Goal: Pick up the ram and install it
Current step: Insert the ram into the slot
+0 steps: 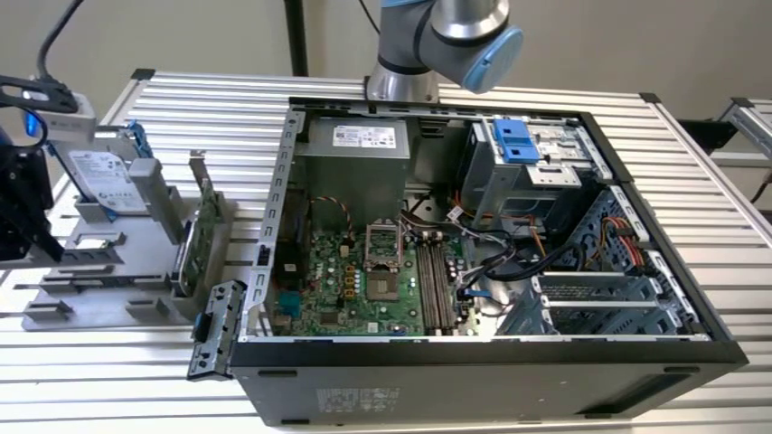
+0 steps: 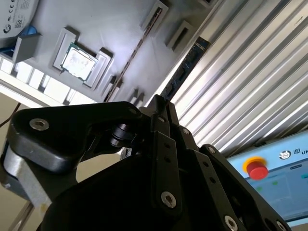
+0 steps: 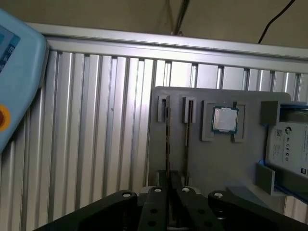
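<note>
Gripper (image 3: 168,182) hangs low over grey fixture tray (image 3: 216,159), well off to exterior view's left of open PC case (image 1: 483,226). Fingers pinched close on ram (image 3: 167,139), which is held edge-on clear of tray slot. In second wrist view, ram (image 2: 186,65) reads as long, thin, dark stick (black chips along face). Processor chip (image 3: 224,119) sits nearby.

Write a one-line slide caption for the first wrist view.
Gripper holding the ram on edge above the grey holder beside a processor and hard drive.
</note>
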You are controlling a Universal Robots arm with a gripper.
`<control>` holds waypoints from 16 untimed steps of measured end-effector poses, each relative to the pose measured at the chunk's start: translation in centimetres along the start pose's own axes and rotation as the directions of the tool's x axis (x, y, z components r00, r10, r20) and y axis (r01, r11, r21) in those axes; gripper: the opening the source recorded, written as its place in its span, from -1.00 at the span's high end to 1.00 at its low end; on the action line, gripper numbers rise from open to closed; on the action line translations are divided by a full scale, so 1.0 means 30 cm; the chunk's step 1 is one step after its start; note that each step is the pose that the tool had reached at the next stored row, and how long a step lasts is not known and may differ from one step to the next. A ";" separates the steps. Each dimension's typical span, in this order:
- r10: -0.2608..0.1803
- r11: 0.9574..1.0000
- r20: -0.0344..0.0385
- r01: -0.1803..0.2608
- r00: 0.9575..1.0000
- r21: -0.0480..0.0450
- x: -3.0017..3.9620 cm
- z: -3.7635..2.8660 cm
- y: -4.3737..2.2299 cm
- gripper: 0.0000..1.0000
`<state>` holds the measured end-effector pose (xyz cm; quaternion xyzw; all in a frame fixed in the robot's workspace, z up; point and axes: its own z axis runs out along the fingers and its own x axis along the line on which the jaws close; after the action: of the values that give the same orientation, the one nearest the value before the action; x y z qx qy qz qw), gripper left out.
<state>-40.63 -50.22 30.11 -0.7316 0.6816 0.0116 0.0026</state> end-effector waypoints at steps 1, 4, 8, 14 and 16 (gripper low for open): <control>0.000 1.000 0.000 0.000 1.000 0.000 0.000 -0.005 0.000 1.00; 0.000 1.000 0.000 0.000 1.000 0.000 0.000 -0.019 0.000 1.00; 0.000 1.000 0.000 0.000 1.000 0.001 -0.002 -0.036 0.000 1.00; 0.000 1.000 0.000 0.000 1.000 0.002 -0.004 -0.062 0.000 1.00; 0.000 1.000 0.000 0.000 1.000 0.002 -0.004 -0.074 0.001 1.00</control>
<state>-40.63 -50.14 32.32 -0.7316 0.6816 0.0109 0.0033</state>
